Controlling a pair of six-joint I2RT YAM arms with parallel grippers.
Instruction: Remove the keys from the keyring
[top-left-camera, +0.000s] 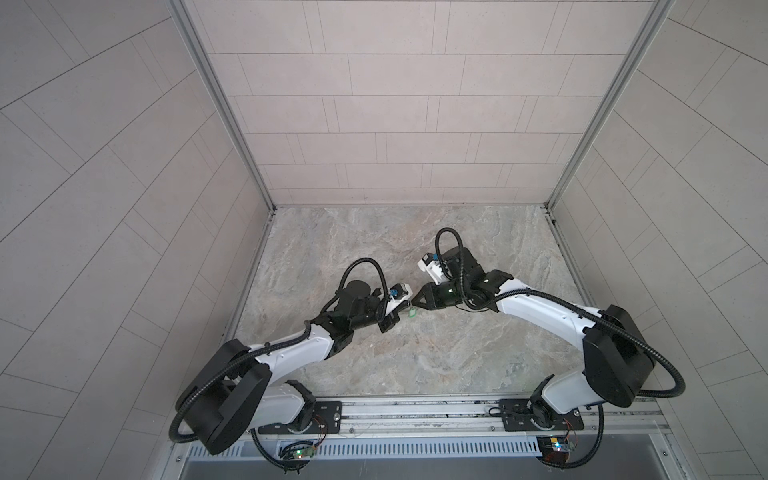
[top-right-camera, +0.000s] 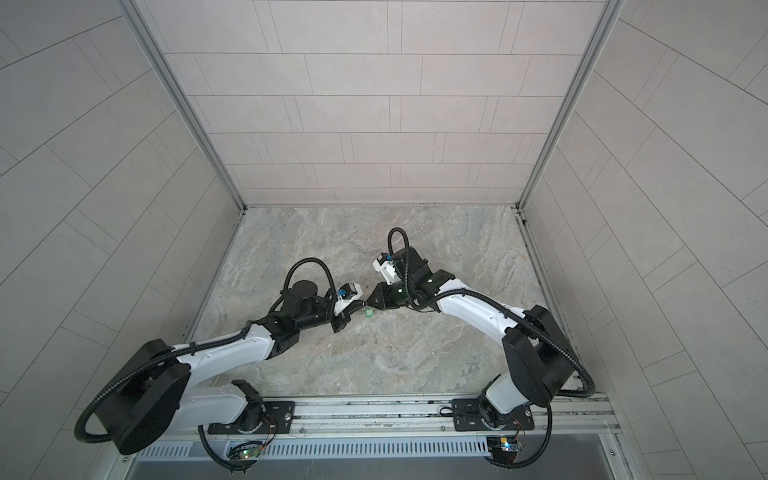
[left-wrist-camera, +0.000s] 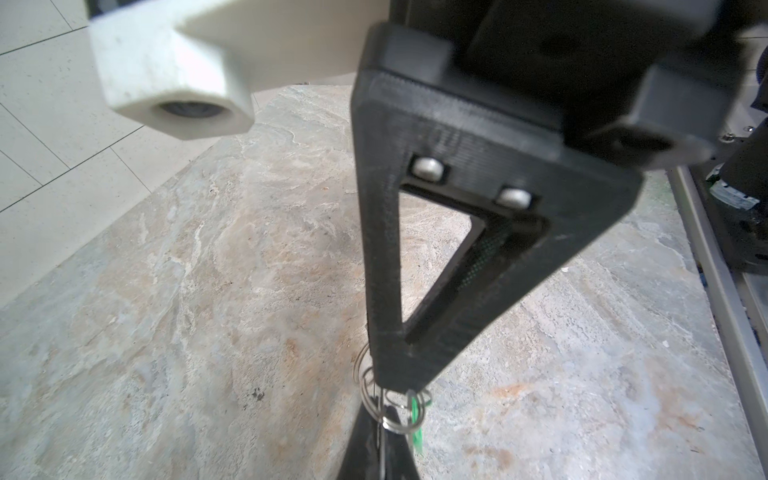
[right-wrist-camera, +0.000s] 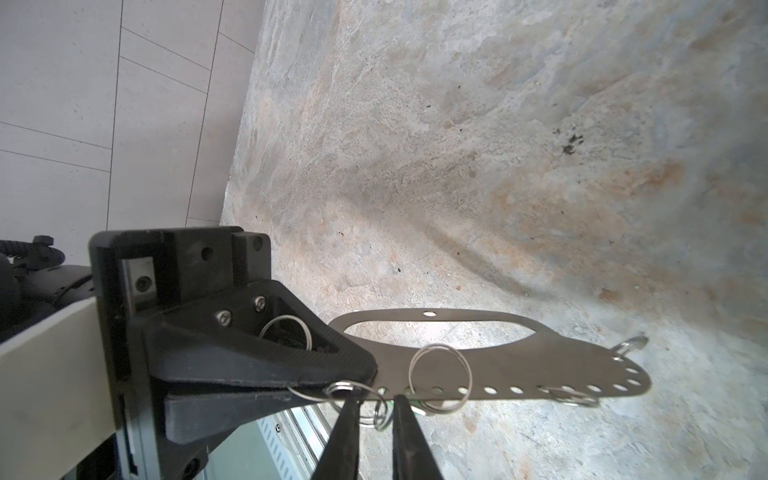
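Observation:
The keyring is a flat grey slotted plate with several wire loops, held upright above the marble table. My left gripper is shut on one end of the plate. In its own wrist view its fingers press together with the plate edge-on. A green key hangs from a small loop under the plate and shows in both top views. My right gripper meets the left from the opposite side. Its jaws stand slightly apart around that small loop, and the green key peeks out behind one finger.
Tiled walls close the cell on three sides. A metal rail carrying both arm bases runs along the front edge. The right wrist's white camera mount hangs close above the left gripper.

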